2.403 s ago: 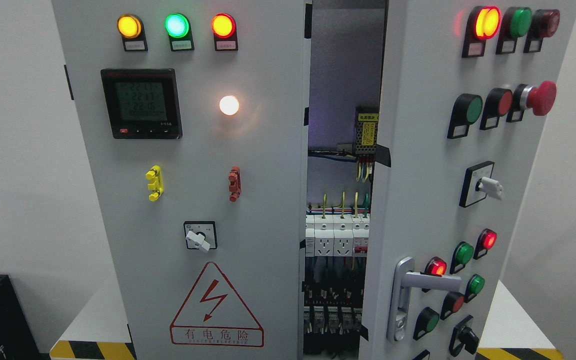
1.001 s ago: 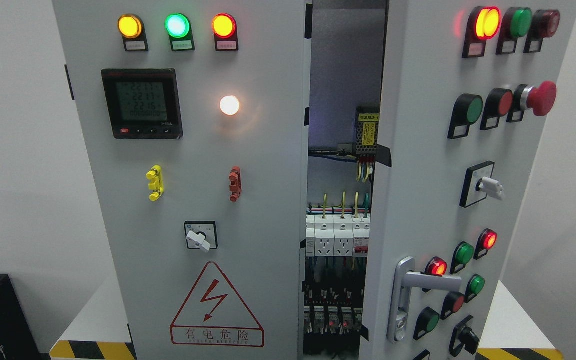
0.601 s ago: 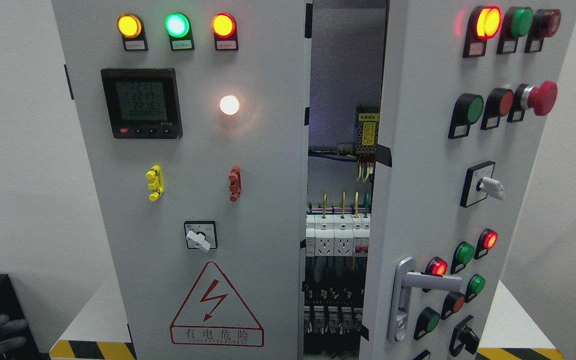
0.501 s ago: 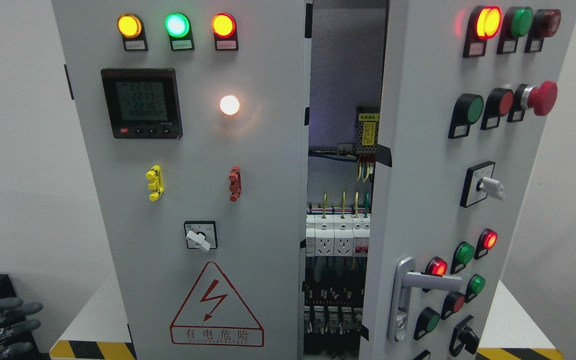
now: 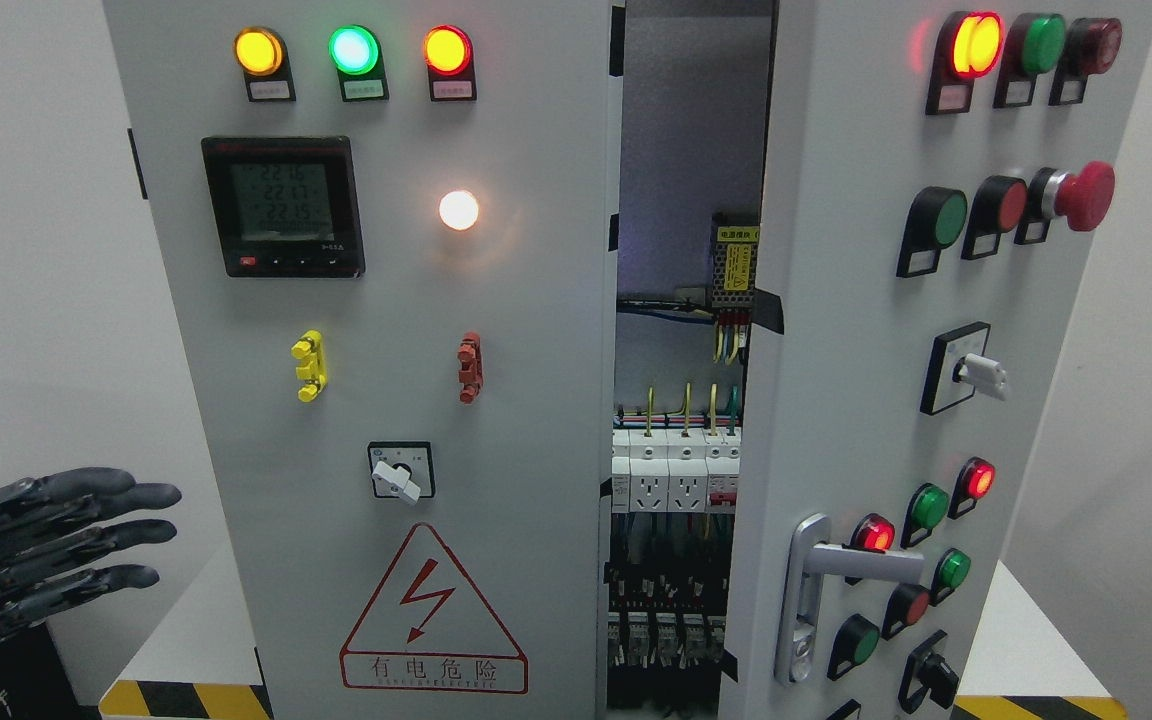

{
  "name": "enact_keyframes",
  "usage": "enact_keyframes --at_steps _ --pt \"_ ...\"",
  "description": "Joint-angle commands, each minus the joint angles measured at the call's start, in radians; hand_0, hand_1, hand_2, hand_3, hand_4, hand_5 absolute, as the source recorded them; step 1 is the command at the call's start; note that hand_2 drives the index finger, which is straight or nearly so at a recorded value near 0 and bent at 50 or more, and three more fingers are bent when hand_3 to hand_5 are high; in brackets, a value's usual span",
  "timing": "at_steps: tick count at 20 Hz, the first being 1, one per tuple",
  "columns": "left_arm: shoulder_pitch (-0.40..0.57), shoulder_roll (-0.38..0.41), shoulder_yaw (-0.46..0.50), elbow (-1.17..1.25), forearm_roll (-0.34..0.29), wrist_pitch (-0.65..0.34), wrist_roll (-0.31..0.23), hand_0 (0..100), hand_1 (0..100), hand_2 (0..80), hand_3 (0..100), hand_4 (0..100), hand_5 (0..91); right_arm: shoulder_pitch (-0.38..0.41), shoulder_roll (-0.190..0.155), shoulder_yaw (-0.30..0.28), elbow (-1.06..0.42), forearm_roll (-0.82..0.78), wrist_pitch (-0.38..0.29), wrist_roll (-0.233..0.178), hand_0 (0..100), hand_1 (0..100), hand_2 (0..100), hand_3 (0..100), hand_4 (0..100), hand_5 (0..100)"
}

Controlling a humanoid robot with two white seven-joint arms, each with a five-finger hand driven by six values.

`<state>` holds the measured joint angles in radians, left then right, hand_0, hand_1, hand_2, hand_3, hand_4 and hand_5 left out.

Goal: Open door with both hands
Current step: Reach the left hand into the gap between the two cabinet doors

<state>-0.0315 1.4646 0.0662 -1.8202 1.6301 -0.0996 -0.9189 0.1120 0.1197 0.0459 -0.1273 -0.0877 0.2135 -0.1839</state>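
Left hand: fingers held spread, nothing gripped.
Right door: seen ajar, opened partway.
Left door: untouched, yet to be swung.

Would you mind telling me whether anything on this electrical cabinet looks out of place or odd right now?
Only that the right door stands ajar, exposing breakers and wiring in the gap beside the left door, while the indicator lamps are lit. Nothing looks damaged or askew. The left hand hovers at the lower left, touching nothing.
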Motion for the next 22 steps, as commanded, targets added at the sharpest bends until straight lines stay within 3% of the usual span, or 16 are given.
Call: enact_keyframes --at_steps 1,5,8,11,17,22 --pt "-0.440 0.002 -0.570 -0.059 0.014 0.047 0.003 84 21 0.0 0 0 0.0 0.000 0.000 0.000 0.000 0.000 0.000 0.000 0 0 0 0 0 0" --pt "-0.847 -0.124 -0.954 0.007 0.008 0.107 0.005 84 21 0.0 0 0 0.0 0.000 0.000 0.000 0.000 -0.001 0.000 0.000 0 0 0 0 0 0" --pt "-1.039 -0.258 -1.112 0.113 0.007 0.178 0.014 84 21 0.0 0 0 0.0 0.000 0.000 0.000 0.000 0.000 0.000 0.000 0 0 0 0 0 0" --pt "-1.186 -0.393 -1.230 0.202 0.007 0.218 0.081 84 21 0.0 0 0 0.0 0.000 0.000 0.000 0.000 -0.001 0.000 0.000 0 0 0 0 0 0" --pt "-1.421 -0.665 -1.376 0.298 0.017 0.232 0.101 84 21 0.0 0 0 0.0 0.000 0.000 0.000 0.000 0.000 0.000 0.000 0 0 0 0 0 0" --pt "-1.473 -0.901 -1.407 0.442 0.039 0.233 0.146 84 21 0.0 0 0 0.0 0.000 0.000 0.000 0.000 0.000 0.000 0.000 0 0 0 0 0 0"
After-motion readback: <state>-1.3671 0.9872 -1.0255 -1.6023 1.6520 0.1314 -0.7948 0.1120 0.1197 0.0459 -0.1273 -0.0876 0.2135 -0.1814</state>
